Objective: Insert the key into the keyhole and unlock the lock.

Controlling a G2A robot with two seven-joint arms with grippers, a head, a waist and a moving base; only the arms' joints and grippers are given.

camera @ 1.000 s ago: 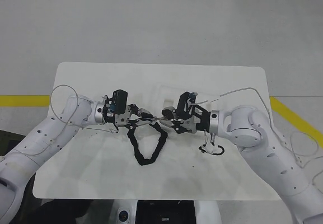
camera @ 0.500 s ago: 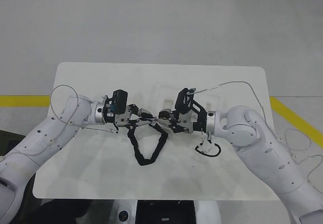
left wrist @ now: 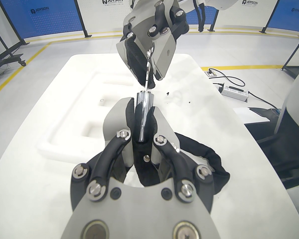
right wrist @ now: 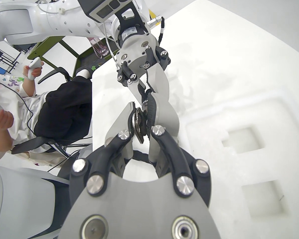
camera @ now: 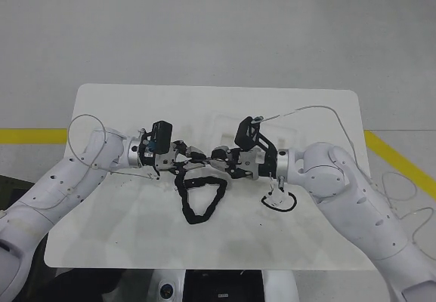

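Observation:
My left gripper (left wrist: 142, 105) is shut on a chrome lock cylinder (left wrist: 144, 118) held above the table. A black fabric-covered chain (camera: 196, 204) hangs from the lock and loops on the table. Facing it, my right gripper (left wrist: 150, 79) is shut on a thin silver key (left wrist: 147, 73). The key's tip meets the cylinder's end face; how deep it sits I cannot tell. In the right wrist view the key's round head (right wrist: 139, 123) lies between my right gripper's (right wrist: 142, 106) pads. From above, the left gripper (camera: 193, 157) and right gripper (camera: 218, 156) are nearly tip to tip.
A white foam tray (camera: 221, 124) with rectangular recesses (right wrist: 243, 139) lies on the white table (camera: 127, 226) just beyond the grippers. A small black cable loop (camera: 278, 201) hangs under the right forearm. A seated person is beside the table's edge.
The right gripper has turned and shifted slightly, staying close to the lock in the left gripper. The chain loop's right side has slackened and spread. The left arm has stayed put.

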